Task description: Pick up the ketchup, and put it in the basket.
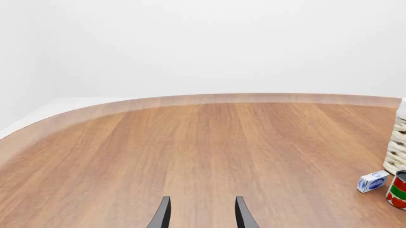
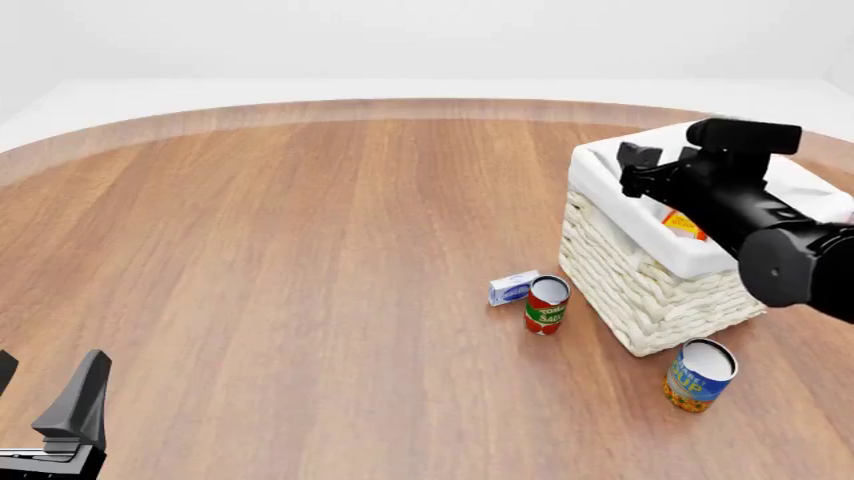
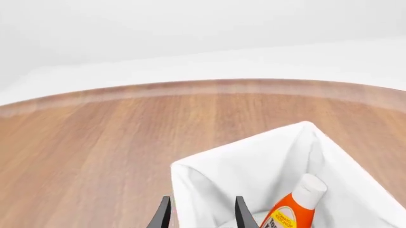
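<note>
The ketchup (image 3: 290, 212), a red-orange bottle with a white cap, lies tilted inside the basket (image 3: 254, 156) against its white cloth lining. From the front, only a bit of the ketchup's label (image 2: 683, 226) shows behind my right arm (image 2: 747, 215). My right gripper (image 3: 201, 214) is open and empty, hovering over the basket's rim beside the bottle without touching it. The basket (image 2: 647, 290) stands at the right of the table. My left gripper (image 2: 47, 392) is open and empty, low at the near left, far from the basket.
A red-and-green can (image 2: 546, 305) and a small white-and-blue box (image 2: 513, 288) stand just left of the basket. A blue-and-yellow can (image 2: 698, 375) stands in front of it. The left wrist view catches the box (image 1: 372, 181) and the basket's woven wall (image 1: 396, 149).
</note>
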{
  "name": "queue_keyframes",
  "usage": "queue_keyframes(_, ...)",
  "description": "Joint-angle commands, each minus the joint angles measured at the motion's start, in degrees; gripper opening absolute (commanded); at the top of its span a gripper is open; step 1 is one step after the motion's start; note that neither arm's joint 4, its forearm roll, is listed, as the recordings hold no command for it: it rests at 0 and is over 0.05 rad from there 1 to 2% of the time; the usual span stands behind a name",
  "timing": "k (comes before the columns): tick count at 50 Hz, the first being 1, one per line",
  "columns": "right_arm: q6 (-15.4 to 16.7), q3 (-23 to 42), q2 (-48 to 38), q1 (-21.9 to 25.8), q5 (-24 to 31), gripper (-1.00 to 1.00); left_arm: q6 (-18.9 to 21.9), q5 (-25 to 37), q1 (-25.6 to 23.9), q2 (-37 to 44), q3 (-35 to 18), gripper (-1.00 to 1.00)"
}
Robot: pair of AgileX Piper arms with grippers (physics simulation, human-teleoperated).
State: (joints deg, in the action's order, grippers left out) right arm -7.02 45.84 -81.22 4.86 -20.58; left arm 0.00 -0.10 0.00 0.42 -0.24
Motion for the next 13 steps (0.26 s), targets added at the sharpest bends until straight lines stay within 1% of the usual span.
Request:
queue_keyframes(1, 0.3, -0.9, 0.3, 1.8, -0.6, 1.0, 0.0, 0.0, 0.0, 0.0, 0.0, 1.0)
queue_keyframes(13, 0.6, -1.5, -0.2, 4.0, -1.4, 1.0, 0.0, 0.0, 0.0, 0.0, 0.0, 1.0)
